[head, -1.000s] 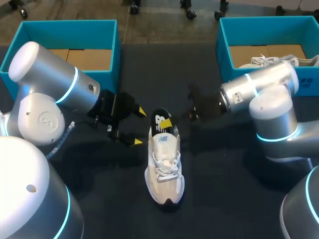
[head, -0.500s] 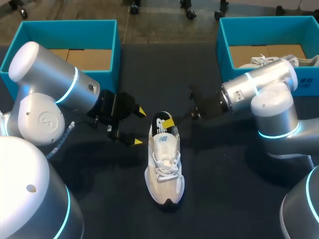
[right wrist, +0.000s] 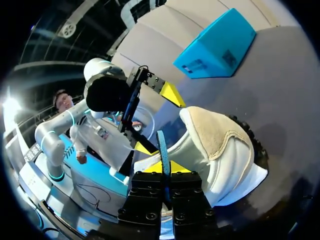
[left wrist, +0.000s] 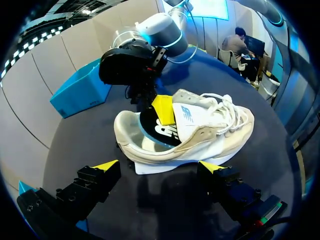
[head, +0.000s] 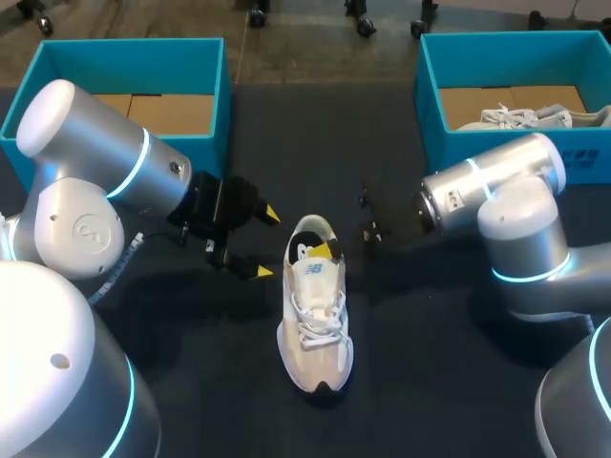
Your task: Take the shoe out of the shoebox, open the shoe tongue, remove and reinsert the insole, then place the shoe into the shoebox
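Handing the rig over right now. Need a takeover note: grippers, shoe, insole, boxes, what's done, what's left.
Left gripper: open, beside the heel of the white and beige lace-up sneaker, not touching it.
Right gripper: fingers shut on the black insole with a blue edge, at the sneaker's opening.
The sneaker stands on its sole on the dark table, between the left teal shoebox and the right teal shoebox, which holds another white shoe.
Done: sneaker out. The insole has sunk deeper over the last second, so it is likely going back in.
Left: seat the insole, release, box the sneaker.
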Available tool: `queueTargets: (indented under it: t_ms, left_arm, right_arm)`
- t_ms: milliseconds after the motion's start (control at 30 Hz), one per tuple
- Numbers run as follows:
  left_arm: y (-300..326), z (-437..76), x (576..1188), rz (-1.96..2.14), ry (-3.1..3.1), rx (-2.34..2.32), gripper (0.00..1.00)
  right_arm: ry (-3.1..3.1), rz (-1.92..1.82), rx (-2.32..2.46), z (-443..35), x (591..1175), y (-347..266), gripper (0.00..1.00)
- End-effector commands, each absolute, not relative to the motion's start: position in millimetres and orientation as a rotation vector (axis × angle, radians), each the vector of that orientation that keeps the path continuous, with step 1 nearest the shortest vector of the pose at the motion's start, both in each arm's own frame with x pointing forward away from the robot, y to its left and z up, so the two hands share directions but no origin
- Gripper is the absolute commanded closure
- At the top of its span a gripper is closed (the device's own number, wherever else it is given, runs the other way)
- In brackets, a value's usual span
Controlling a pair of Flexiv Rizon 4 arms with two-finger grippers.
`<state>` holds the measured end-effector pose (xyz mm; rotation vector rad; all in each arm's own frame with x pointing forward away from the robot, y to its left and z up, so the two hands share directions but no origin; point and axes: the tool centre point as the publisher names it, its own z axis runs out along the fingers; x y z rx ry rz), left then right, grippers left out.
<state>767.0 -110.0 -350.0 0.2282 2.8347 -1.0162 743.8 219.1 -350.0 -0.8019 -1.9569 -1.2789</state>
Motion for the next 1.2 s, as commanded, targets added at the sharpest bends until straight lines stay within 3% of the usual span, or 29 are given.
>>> queueTargets:
  t_ms: [33, 67, 200, 433, 1200]
  left_arm:
    - [-110.2, -350.4, 766.2, -1.014, 2.833, 0.229, 0.00]
    - [-110.2, -350.4, 766.2, -1.014, 2.833, 0.229, 0.00]
    - [-110.2, -350.4, 766.2, -1.014, 2.833, 0.229, 0.00]
    - [-110.2, -350.4, 766.2, -1.014, 2.833, 0.229, 0.00]
    - [-110.2, -350.4, 766.2, -1.014, 2.833, 0.229, 0.00]
  right_arm:
    - [-1.966, -1.277, -0.808, -350.9, 741.2, 221.7, 0.90]
    - [-1.970, -1.278, -0.807, -349.6, 742.1, 221.9, 0.81]
    - [-1.999, -1.292, -0.811, -345.1, 744.8, 221.0, 0.70]
    - [-2.030, -1.301, -0.808, -336.1, 748.5, 222.8, 0.59]
    - [-2.158, -1.317, -0.823, -294.4, 754.6, 211.4, 0.51]
